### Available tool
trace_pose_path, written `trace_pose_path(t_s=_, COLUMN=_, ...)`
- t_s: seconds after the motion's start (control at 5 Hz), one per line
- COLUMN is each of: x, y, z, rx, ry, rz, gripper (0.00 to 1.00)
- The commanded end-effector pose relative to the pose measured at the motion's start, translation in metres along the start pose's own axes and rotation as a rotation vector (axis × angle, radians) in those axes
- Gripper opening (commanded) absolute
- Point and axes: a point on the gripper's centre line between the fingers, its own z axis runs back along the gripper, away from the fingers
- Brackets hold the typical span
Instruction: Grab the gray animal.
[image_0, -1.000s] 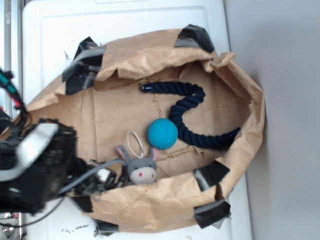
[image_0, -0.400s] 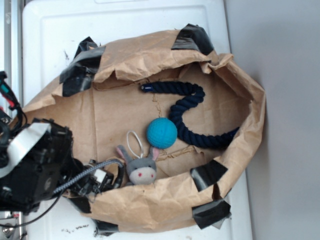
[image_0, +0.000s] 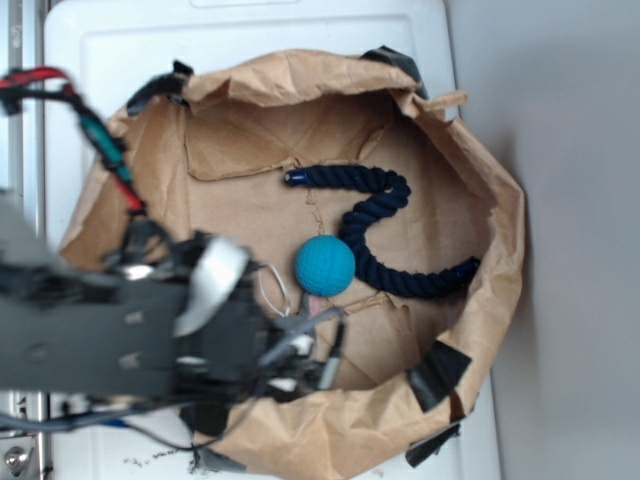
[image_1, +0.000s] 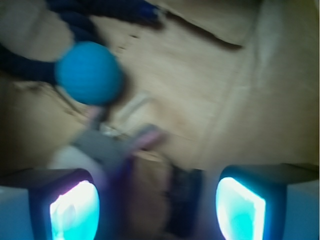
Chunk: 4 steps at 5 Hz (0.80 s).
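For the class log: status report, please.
Gripper open, over the gray animal. No grasp yet. Ball close beside the animal; rope farther off.

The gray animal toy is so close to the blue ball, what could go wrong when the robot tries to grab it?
The gripper is open, with the gray animal off toward one finger, so it may pinch only an ear. The blue ball sits right beside the toy and could get bumped and roll. The wrist view is blurred, so aim is hard to judge.
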Motion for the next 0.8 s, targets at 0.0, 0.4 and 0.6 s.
trace_pose_path(t_s=0.0, x=0.014, y=-0.011, z=0.013, rx=-0.052, ry=0.019, rz=0.069, gripper=1.0)
trace_pose_path(t_s=0.4, x=0.003, y=-0.008, z=-0.025, rx=-0.036, ry=0.052, rz=0.093, gripper=1.0)
trace_pose_path(t_s=0.6, x=-0.009, y=-0.017, z=-0.038, rx=-0.106, ry=0.056, rz=0.1, gripper=1.0)
